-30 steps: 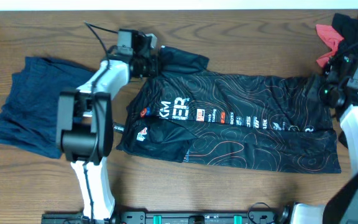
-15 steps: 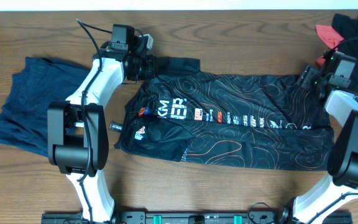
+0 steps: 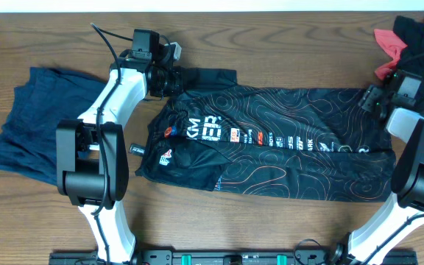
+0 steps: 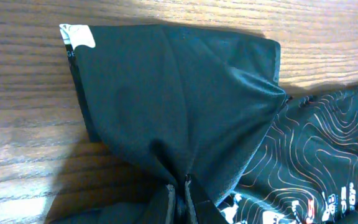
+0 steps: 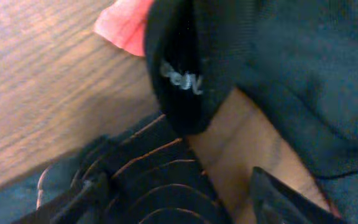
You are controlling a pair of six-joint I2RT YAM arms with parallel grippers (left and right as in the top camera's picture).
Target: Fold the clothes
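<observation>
Right now I am watching the left gripper (image 3: pixel 174 78) pinching a sleeve (image 4: pixel 179 93) of the black jersey (image 3: pixel 285 158), which is lying flat across the middle of the wooden table (image 3: pixel 271 37), while the right gripper (image 3: pixel 371 99) is down with jaws spread at its upper right corner.

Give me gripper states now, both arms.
Left gripper: closed, pinching the black jersey.
Right gripper: open at the jersey's edge, holding nothing.

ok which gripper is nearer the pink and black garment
Right. The right gripper sits at one end of the jersey, just beside the pink and black garment; the left gripper pinches the jersey at the far end.
</observation>
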